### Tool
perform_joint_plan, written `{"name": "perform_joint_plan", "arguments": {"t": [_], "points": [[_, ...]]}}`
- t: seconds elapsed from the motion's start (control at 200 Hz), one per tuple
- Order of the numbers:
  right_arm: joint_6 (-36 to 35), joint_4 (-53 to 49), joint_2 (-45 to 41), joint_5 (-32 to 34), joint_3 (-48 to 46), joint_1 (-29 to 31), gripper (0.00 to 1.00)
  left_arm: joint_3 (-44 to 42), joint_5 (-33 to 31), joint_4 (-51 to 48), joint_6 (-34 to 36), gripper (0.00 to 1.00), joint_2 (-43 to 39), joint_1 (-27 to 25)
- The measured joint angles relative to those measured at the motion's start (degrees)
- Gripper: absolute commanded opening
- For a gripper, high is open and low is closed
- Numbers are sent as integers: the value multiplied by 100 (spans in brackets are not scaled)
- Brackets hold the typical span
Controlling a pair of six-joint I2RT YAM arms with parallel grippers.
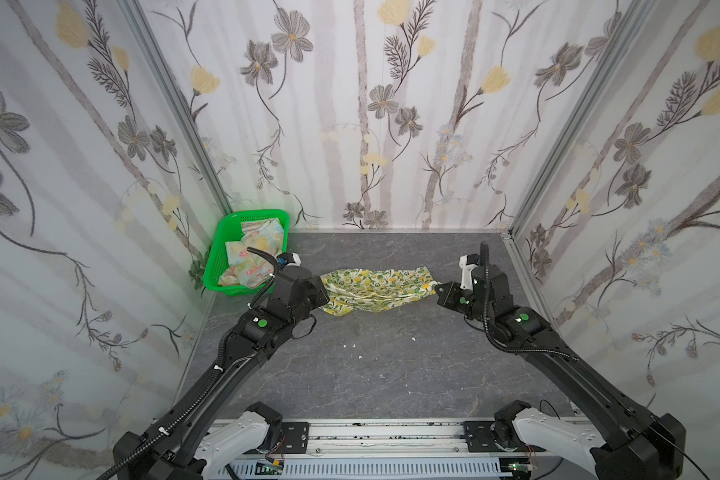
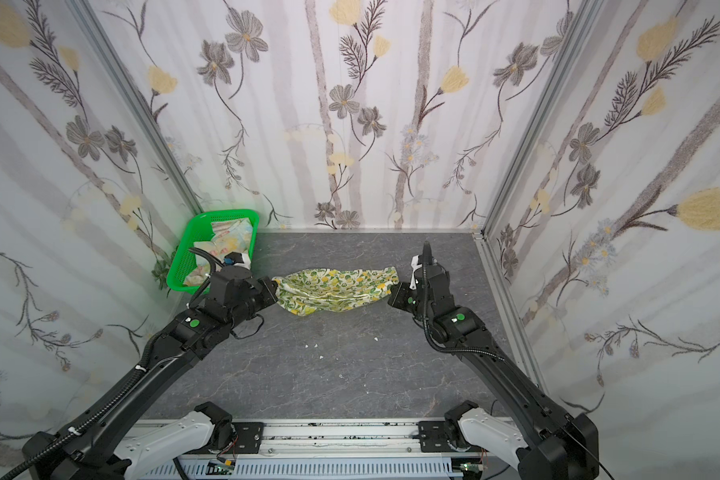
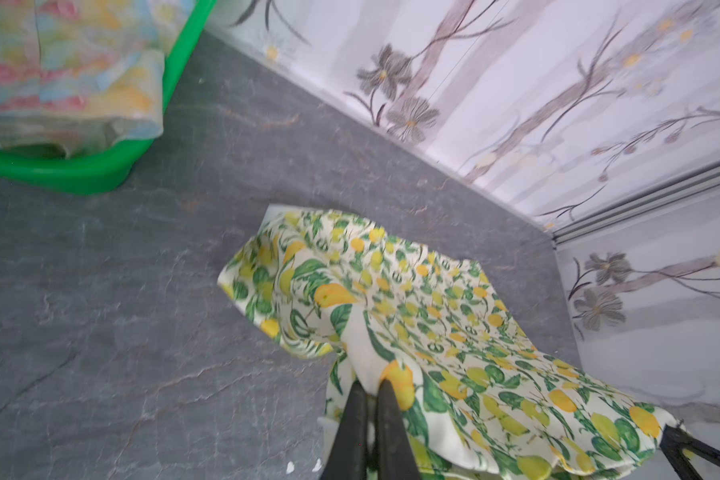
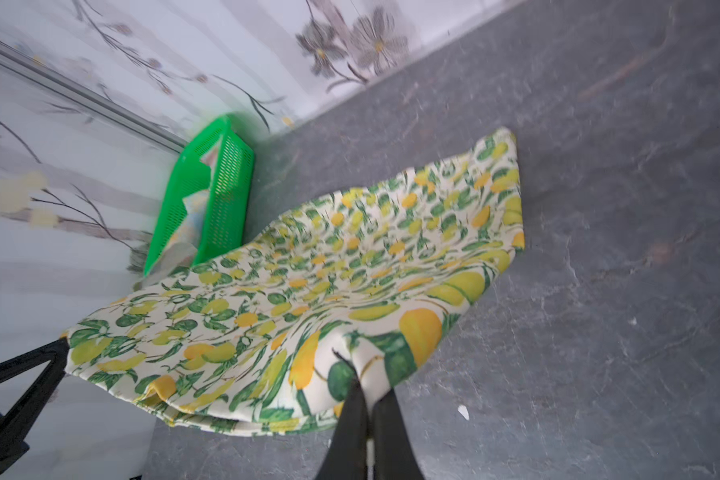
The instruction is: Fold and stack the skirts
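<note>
Nearest the lens in both top views is the mounting rail [image 1: 383, 436]. Past it, the lemon skirt [image 1: 375, 289] is stretched between the arms over the grey worktop [image 1: 391, 374]. The left end effector [image 2: 276, 286] is clamped on one end and the right end effector [image 1: 436, 287] on the other. Can't tell if the sagging middle touches down. The pastel flowered skirt [image 1: 252, 255] sits crumpled in the green perforated basket [image 1: 229, 289], far left corner.

Left wrist view: fingers [image 3: 391, 424] pinched tight on a cream patch of lemon cloth.

Right wrist view: same deal, fingers [image 4: 348, 424] clenched on the edge, basket beyond.
</note>
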Motion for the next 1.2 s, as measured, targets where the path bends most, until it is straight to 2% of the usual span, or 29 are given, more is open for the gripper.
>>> {"name": "perform_joint_plan", "arguments": {"t": [0.105,0.23,0.455,0.6,0.709,0.844,0.904,0.959,0.999,1.059,1.149,1.204], "points": [[-262,-367,-205,22,831,-39,0,737,-79,-46,160,0,22,66],[-413,-557,-466,-46,1377,-107,0,1364,-107,31,376,0,22,94],[-619,-717,-525,-122,1357,-258,0,1543,79,35,553,0,153,208],[-706,-509,-227,-85,1067,-625,0,1543,313,131,632,0,1025,334],[-769,-247,269,-177,1261,-903,0,1757,623,205,697,0,1869,592],[-922,-160,944,-210,2273,-1106,0,3244,984,378,745,0,2929,927],[-1027,11,935,-162,2553,-1088,0,3862,1062,621,861,0,3097,942],[-1110,205,741,-87,2527,-1038,0,4076,1119,944,953,0,3049,914],[-1141,411,533,-81,2284,-994,0,3965,1163,1178,1019,0,2898,898],[-1152,581,240,-92,1720,-920,0,3289,1226,1517,988,0,2551,894],[-966,876,-153,-92,341,-702,0,1482,1292,1823,750,0,1923,890],[-739,852,-289,-151,-625,-492,0,11,1338,1888,463,0,1517,881]]}}
